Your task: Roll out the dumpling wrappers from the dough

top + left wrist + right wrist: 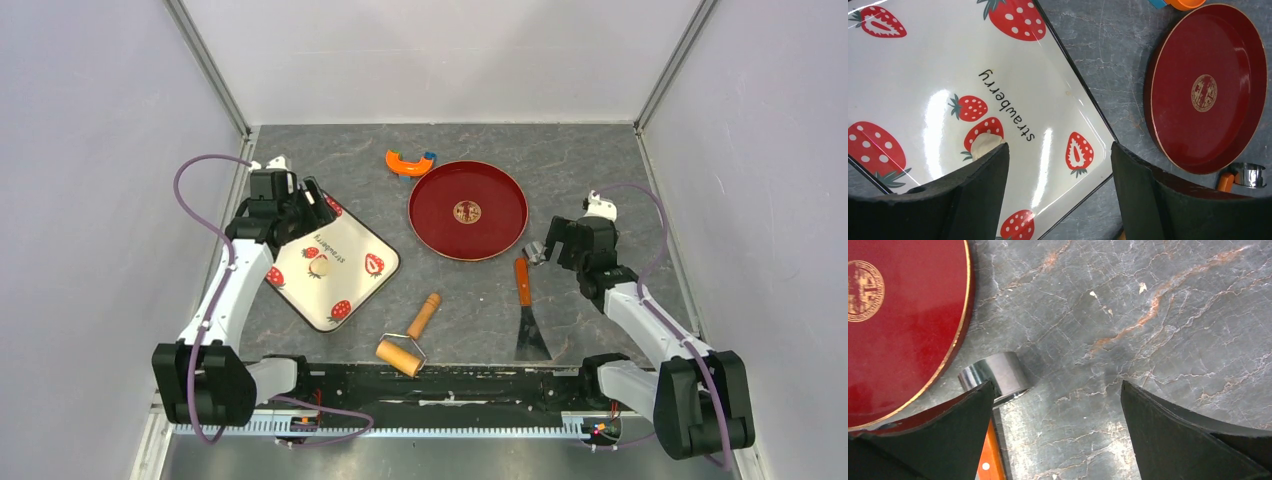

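Grey marbled tabletop [600, 160]: left gripper [1059, 147] spread wide, empty, above white strawberry-printed square tray [923, 75] bearing small pale beige dough lump [984, 144]. Right gripper [1056, 385] spread wide, empty, near short steel ring [995, 375].

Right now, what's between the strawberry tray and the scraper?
The wooden roller, lying on the table between the tray and the scraper; the top external view shows it.

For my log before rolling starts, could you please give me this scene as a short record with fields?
dough: one small lump on the strawberry tray
rolling pin: on the table, near edge, ungripped
red plate: holds nothing
scraper: right of rolling pin
metal ring: by scraper handle
left gripper: open, above tray
right gripper: open
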Available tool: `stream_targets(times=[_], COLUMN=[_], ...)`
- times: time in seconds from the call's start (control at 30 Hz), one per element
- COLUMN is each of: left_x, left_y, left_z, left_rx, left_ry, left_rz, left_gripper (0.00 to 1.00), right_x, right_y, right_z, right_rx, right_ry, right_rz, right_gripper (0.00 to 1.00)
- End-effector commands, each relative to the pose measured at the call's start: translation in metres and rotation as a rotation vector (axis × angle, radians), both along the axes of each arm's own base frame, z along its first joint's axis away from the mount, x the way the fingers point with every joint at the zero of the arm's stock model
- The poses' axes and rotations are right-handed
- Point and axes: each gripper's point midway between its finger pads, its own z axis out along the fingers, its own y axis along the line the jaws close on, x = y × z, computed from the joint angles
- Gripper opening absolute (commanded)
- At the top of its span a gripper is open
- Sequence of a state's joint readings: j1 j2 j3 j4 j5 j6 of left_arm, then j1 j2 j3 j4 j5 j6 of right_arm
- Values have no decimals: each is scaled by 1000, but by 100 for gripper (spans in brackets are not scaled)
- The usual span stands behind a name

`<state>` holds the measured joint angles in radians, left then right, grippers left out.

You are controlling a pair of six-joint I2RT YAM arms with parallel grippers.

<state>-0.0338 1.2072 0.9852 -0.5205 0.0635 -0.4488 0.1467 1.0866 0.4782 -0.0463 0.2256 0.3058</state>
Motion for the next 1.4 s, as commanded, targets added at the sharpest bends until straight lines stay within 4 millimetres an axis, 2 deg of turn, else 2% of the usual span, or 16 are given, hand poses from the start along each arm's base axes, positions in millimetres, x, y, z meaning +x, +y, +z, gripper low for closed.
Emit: stream_targets(times=[0.0,0.1,0.3,0.57,0.67,1.0,1.03,1.1,1.2,1.37], left_x=[-6,-12,-26,-56,-69,-109,-111,-120,-132,-146], left_y=[-2,-12,-44,-89,-105,-177,-184,-197,-209,-218], left_z=[14,12,6,-22,-35,-76,-80,-87,-99,-114], left_rx=[-24,-44,-191,-416,-432,-313,-292,-250,-153,41], left_ry=[-38,-23,-21,73,122,307,326,372,427,466], left_rz=[2,-69,-199,-319,-353,-540,-561,-611,-675,-740], left_gripper=[79,80,81,82,82,81,80,72,71,70], right_x=[12,11,11,-4,-11,-28,-29,-32,-36,-42], right_y=[12,9,11,7,5,9,9,9,12,15], right_z=[34,40,47,32,25,8,7,4,2,-3], right_rx=[61,61,62,48,44,59,59,62,69,82], right_ry=[-65,-53,-50,-3,21,84,88,97,109,129], right_rz=[22,-1,12,7,5,25,25,29,50,59], right_gripper=[98,98,98,98,98,98,98,98,98,98])
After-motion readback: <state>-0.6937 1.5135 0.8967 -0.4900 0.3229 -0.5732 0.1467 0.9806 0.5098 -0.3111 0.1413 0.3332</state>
